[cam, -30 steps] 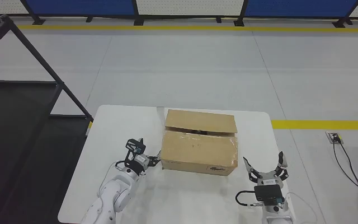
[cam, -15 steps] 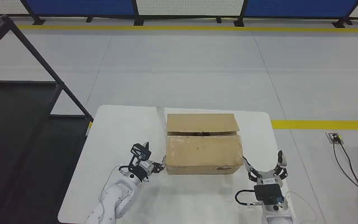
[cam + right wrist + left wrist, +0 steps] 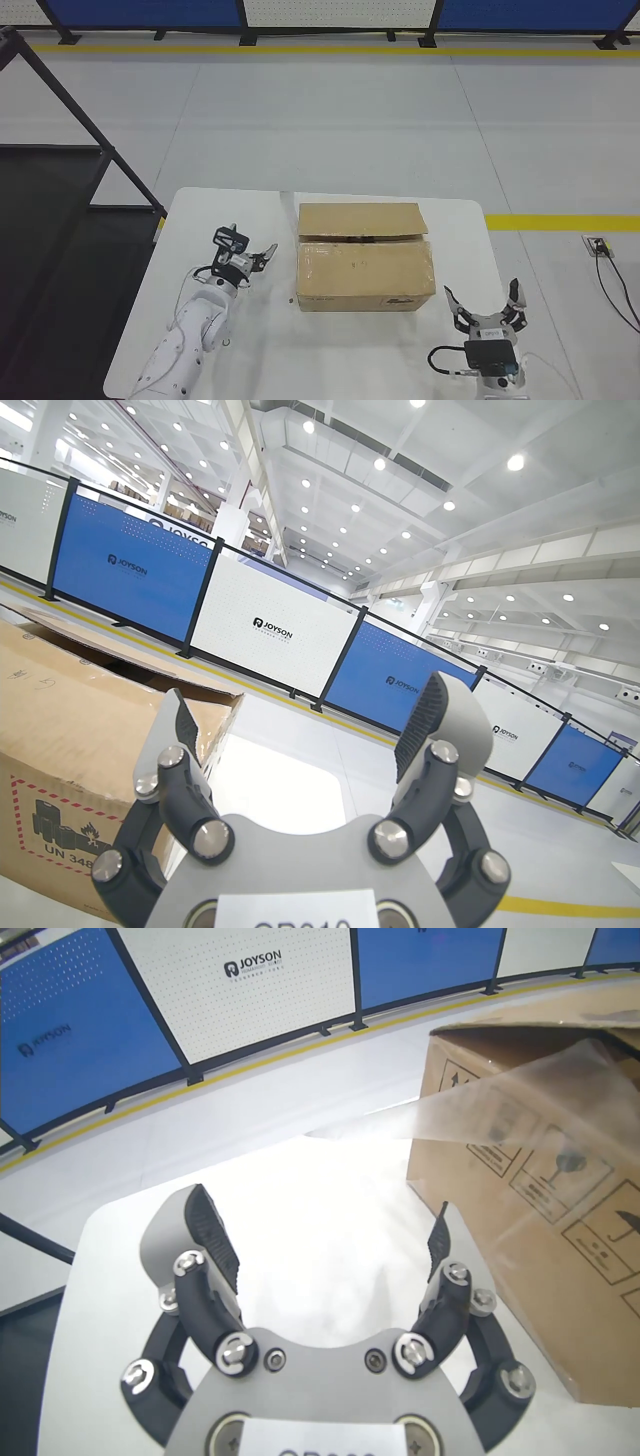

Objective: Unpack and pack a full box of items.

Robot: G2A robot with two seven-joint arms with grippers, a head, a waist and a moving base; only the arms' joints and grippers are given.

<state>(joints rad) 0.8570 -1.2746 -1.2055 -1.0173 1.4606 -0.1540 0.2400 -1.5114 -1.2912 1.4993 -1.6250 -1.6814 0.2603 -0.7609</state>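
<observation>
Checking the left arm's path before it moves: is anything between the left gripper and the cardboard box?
No object does: bare table lies between the open left gripper and the cardboard box. A loose strip of clear tape sticks out from the box.

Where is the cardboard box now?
In the top view the cardboard box sits on the table, between the left gripper and the right gripper.
</observation>
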